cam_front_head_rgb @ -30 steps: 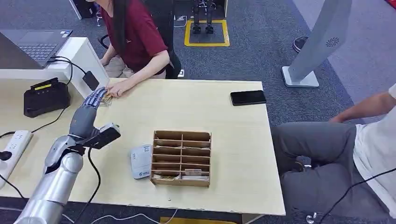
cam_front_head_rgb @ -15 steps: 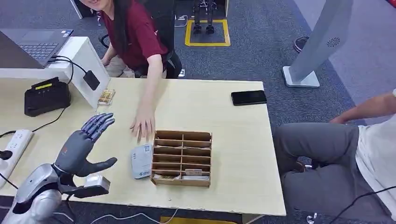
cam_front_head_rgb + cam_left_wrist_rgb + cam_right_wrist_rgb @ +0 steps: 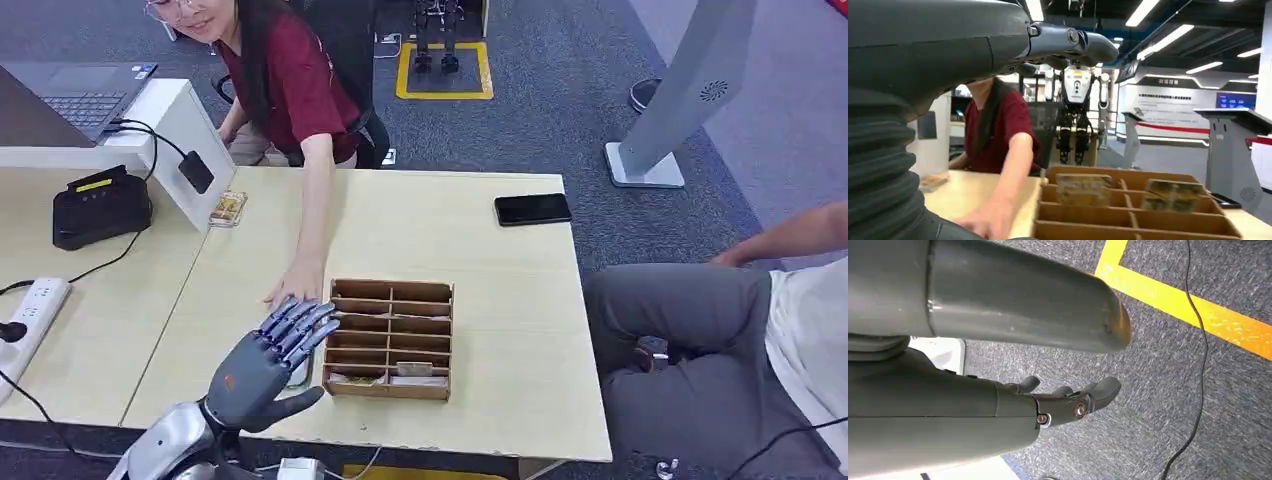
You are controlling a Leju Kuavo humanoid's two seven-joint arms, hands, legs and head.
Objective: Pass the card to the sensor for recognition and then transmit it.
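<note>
My left hand (image 3: 268, 362) hovers open and empty over the table's near edge, its fingers (image 3: 298, 326) spread against the left side of the wooden card box (image 3: 391, 338). The white sensor (image 3: 302, 372) lies mostly hidden beneath it. Cards (image 3: 390, 377) stand in the box's nearest slots, and the left wrist view shows others upright (image 3: 1083, 187) in the far ones. A small stack of cards (image 3: 228, 208) lies by the white partition. A person's hand (image 3: 291, 285) rests on the table just beyond my fingers. My right hand (image 3: 1068, 400) hangs over the carpet holding nothing, fingers loosely extended.
A black phone (image 3: 532, 209) lies at the table's far right. On the left desk are a black device (image 3: 100, 206), a power strip (image 3: 30, 312) and a laptop (image 3: 72, 95). The person in red (image 3: 290, 85) leans in from the far side. Another person (image 3: 720, 330) sits at the right.
My left hand drew back from the far left corner and swung right to the sensor beside the box. The person's hand left the card stack and reached toward the box.
</note>
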